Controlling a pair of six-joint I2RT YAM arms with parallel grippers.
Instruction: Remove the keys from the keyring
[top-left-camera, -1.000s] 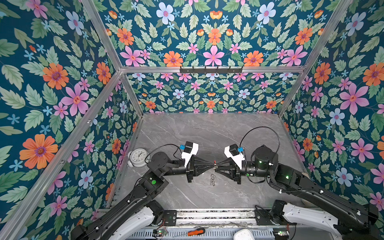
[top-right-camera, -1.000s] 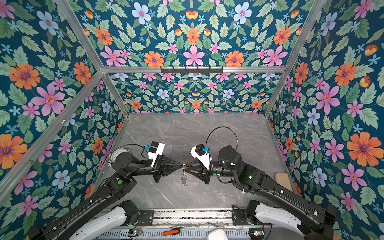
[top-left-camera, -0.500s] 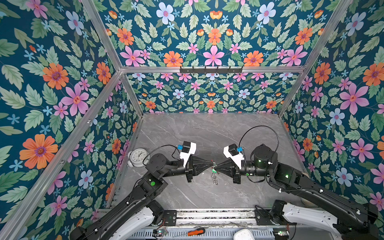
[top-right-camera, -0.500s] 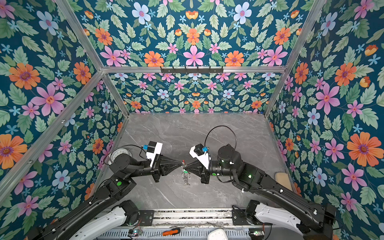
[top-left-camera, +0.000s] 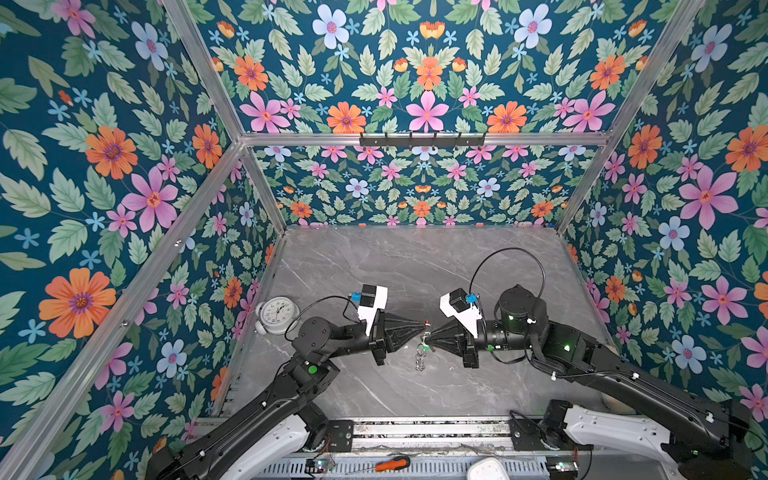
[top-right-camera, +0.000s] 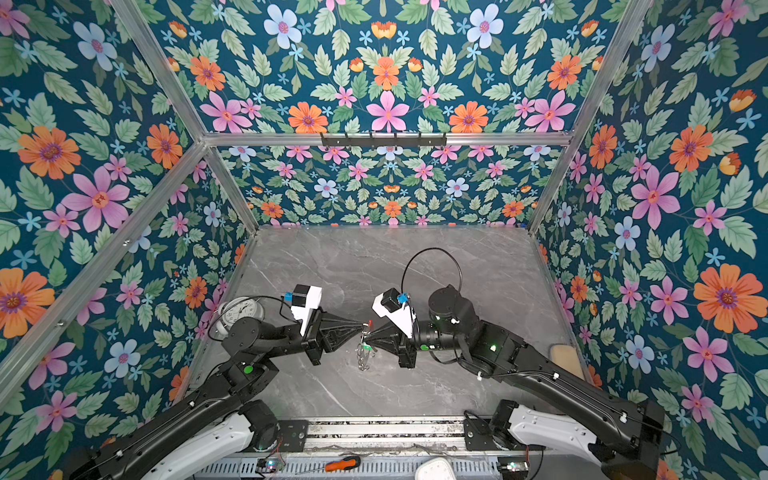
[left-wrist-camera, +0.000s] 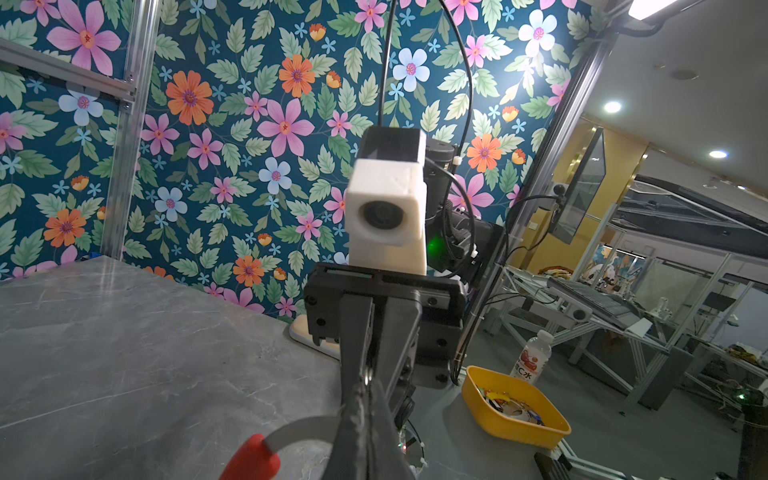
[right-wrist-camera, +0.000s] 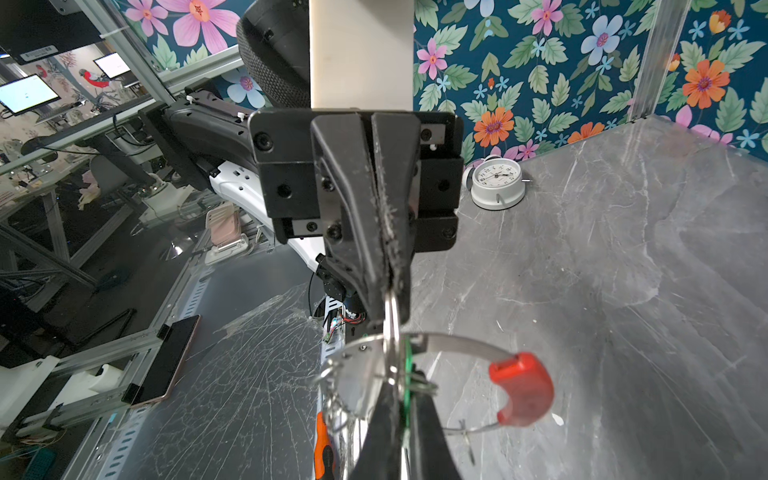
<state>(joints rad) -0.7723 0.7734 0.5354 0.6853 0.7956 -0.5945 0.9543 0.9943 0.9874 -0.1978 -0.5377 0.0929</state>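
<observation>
Right wrist: keyring (right-wrist-camera: 457, 345) between both arms' fingers (right-wrist-camera: 353, 199)

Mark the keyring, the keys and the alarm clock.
keyring (right-wrist-camera: 532, 386): right wrist view, on its red section.
keys (top-left-camera: 420, 360): in a top view, on the dangling bunch.
alarm clock (top-left-camera: 277, 311): in a top view, on its dial.

Clock (top-left-camera: 275, 314) obstructs left edge; far tabletop (top-left-camera: 415, 266) open for passage.

Bright even light, soft shadows, wrist views edge-bowed, foreground blurred
</observation>
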